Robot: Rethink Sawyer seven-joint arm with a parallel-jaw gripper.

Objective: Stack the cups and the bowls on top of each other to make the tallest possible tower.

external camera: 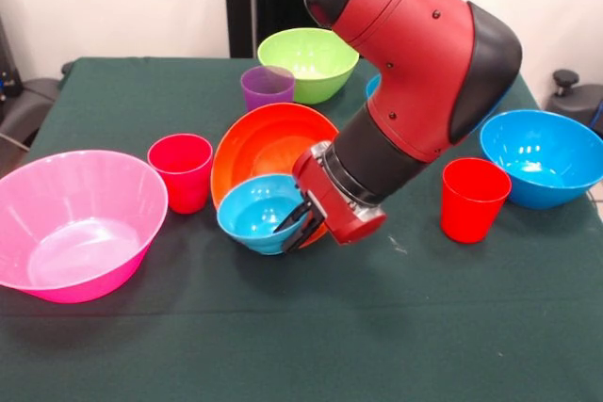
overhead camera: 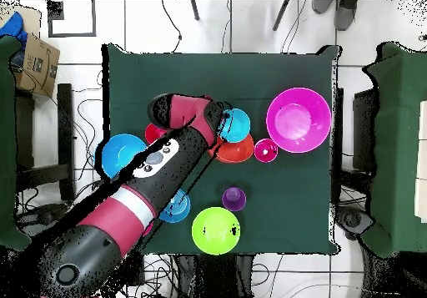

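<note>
Gripper (external camera: 294, 223) clamps small blue bowl's (external camera: 252, 210) rim, beside tilted orange bowl (external camera: 264, 143).

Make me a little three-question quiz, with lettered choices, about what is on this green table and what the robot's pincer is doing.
1. Where is the pincer?
A. over the pink bowl
B. at the small blue bowl in front of the orange bowl
C. above the lime green bowl

2. How many red cups stand on the table?
A. one
B. two
C. four

3. How does the orange bowl sit?
A. tipped, its opening facing the front camera
B. upside down
C. flat, with the purple cup inside it

Answers:
1 B: its dark fingers reach into the small blue bowl.
2 B: one red cup stands beside the pink bowl, another beside the large blue bowl.
3 A: its inside shows, and the purple cup stands apart behind it, by the lime green bowl.
</note>
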